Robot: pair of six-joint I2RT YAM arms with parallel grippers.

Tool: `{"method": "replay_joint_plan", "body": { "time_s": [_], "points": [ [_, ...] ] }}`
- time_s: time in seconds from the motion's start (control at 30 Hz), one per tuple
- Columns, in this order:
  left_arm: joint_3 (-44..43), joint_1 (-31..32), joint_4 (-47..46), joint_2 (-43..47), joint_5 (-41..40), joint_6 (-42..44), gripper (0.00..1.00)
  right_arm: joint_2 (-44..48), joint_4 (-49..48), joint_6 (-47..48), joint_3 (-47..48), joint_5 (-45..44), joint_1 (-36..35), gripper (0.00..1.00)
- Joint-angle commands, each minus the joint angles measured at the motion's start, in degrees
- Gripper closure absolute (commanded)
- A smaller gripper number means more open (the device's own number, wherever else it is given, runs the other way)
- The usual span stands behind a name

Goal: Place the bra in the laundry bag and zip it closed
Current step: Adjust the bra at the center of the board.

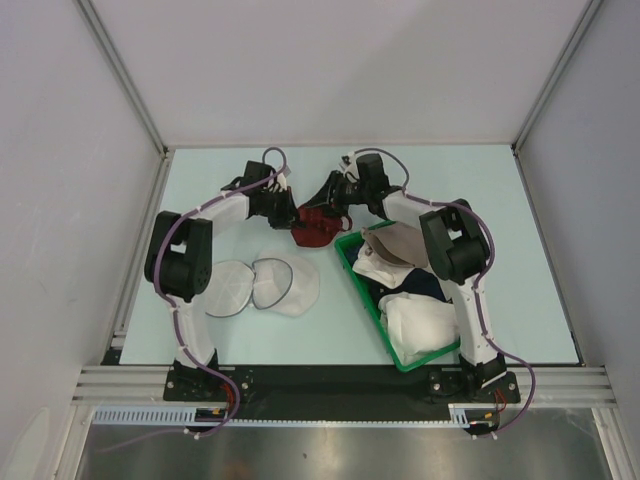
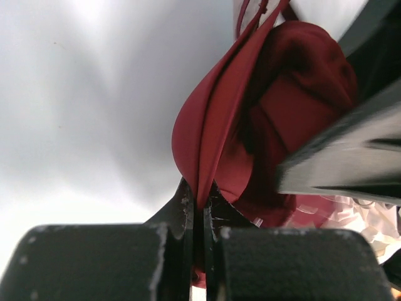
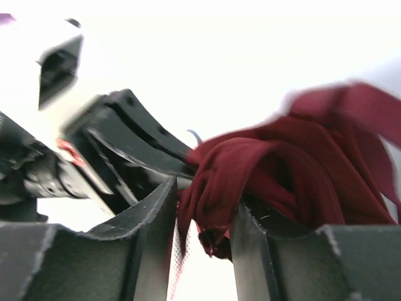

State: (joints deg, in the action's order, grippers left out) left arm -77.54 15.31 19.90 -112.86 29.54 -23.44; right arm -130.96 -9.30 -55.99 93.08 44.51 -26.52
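Observation:
The maroon bra (image 1: 316,228) hangs bunched above the table, between my two grippers. My left gripper (image 1: 289,212) is shut on a fold of its fabric; the left wrist view shows the jaws (image 2: 202,193) pinched on the bra (image 2: 250,119). My right gripper (image 1: 336,197) holds the other side. In the right wrist view its jaws (image 3: 205,199) stand a little apart with bunched bra fabric (image 3: 250,169) filling the gap. The white mesh laundry bag (image 1: 262,285) lies open on the table in front of the bra, its two round halves side by side.
A green plastic basket (image 1: 350,263) stands at the right near the right arm, holding white garments (image 1: 418,320), a navy one (image 1: 432,286) and a beige one (image 1: 392,240). Grey walls enclose the table on three sides.

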Motion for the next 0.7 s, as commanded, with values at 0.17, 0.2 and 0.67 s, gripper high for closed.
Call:
{"method": "replay_joint_plan", "body": {
  "time_s": [0.17,0.2,0.67],
  "points": [
    [-0.2,0.2,-0.7,0.4,0.7,-0.9,0.88,-2.5,11.7,7.3,9.0,-5.1,-1.2,0.55],
    [-0.2,0.1,-0.5,0.4,0.6,-0.8,0.79,-2.5,12.1,7.5,9.1,-5.0,-1.3,0.55],
    [1.4,-1.9,3.0,4.0,-0.8,0.9,0.34,0.7,15.5,13.1,4.5,-5.3,-2.0,0.54]
  ]
}}
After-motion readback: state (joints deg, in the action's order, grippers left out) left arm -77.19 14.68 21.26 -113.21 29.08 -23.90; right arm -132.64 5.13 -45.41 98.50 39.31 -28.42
